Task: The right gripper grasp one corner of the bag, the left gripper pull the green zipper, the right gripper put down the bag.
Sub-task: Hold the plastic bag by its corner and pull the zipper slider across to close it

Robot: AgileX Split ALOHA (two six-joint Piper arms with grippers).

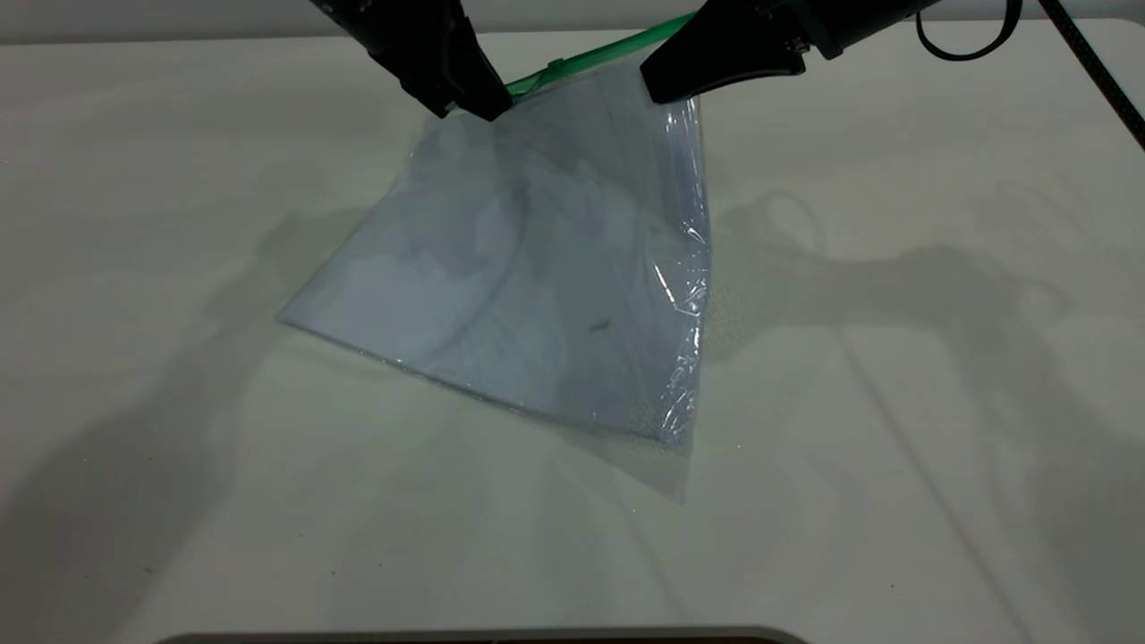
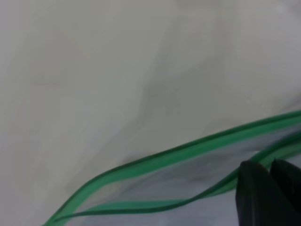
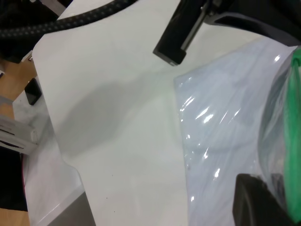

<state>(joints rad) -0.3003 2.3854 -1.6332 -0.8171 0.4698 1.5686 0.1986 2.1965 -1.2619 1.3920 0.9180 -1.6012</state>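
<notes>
Exterior view showed the pale blue-grey clear plastic bag (image 1: 537,286) hanging over the table, corner clamped by the right gripper (image 1: 657,85); left gripper (image 1: 479,103) pinched the bright green zipper (image 1: 581,58) strip running between them.

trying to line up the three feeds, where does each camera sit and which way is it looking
Exterior: outside the rig, facing the arms, looking down on the white table; the left gripper and right gripper hold up the bag.
Left wrist: on the left arm, close on the green zipper, its tracks parted; dark fingertips show.
Right wrist: on the right arm, looking along the crinkled bag toward the left arm.
All three share the bag and zipper.
</notes>
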